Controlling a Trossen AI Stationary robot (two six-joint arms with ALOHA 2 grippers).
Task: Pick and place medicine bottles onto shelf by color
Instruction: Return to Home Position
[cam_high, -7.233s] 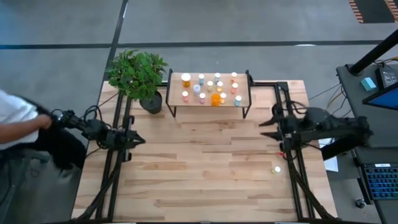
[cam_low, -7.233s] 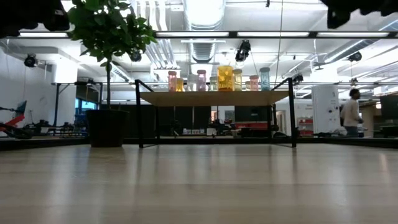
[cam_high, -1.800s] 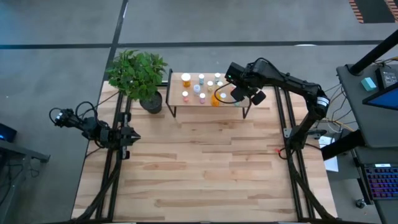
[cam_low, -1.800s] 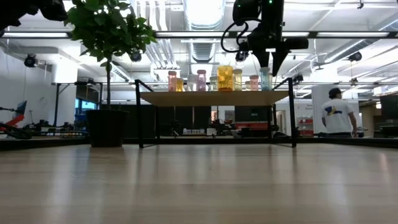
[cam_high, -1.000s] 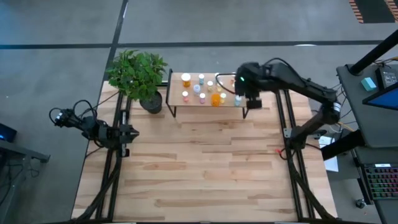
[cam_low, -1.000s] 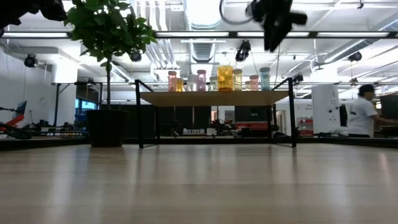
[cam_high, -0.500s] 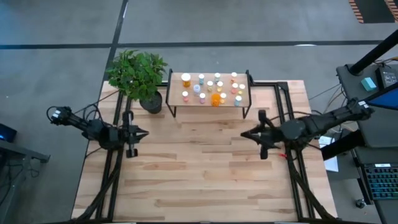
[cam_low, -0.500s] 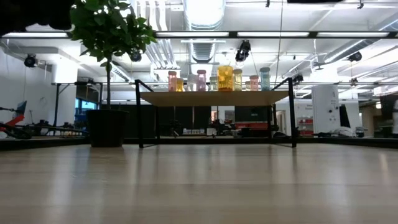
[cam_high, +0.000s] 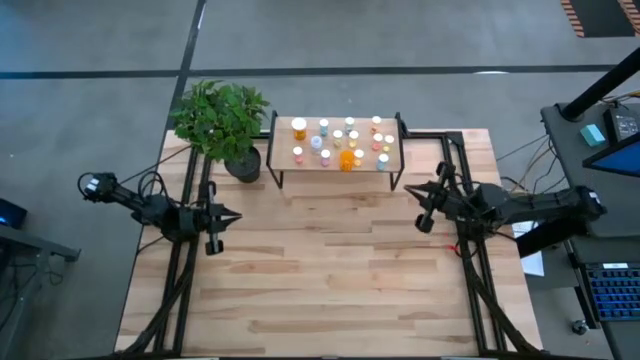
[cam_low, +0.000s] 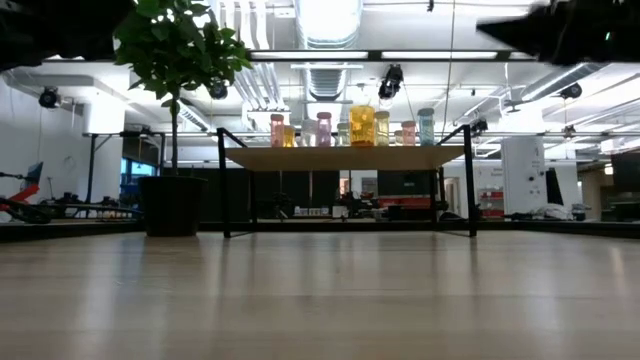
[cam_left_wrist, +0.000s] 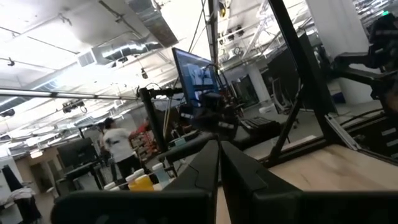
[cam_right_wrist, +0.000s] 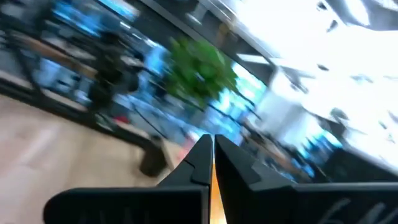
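The shelf (cam_high: 283, 142) stands at the table's far edge on thin black legs (cam_low: 222, 190). Several small medicine bottles (cam_high: 338, 140) stand upright on its wooden top; among them are a pink one (cam_low: 277, 130), a larger orange one (cam_low: 361, 126) and a bluish one (cam_low: 427, 125). My left gripper (cam_high: 234, 214) hovers shut over the table's left side and points toward the middle. My right gripper (cam_high: 412, 192) hovers shut over the right side, just in front of the shelf's right end. Both wrist views show the fingers (cam_left_wrist: 217, 162) (cam_right_wrist: 211, 158) together with nothing between them.
A potted plant (cam_high: 222, 120) stands at the far left beside the shelf, its dark pot (cam_low: 172, 205) on the table. Black frame rails (cam_high: 190, 250) (cam_high: 475, 260) run along both table sides. Bare wood (cam_high: 330, 270) spreads from the shelf to the near edge.
My right gripper has left the shelf's right end. It has come down and back toward the table's right edge as the arm folded, and it has tipped from pointing down to about level. The bottles stand on the shelf as before.
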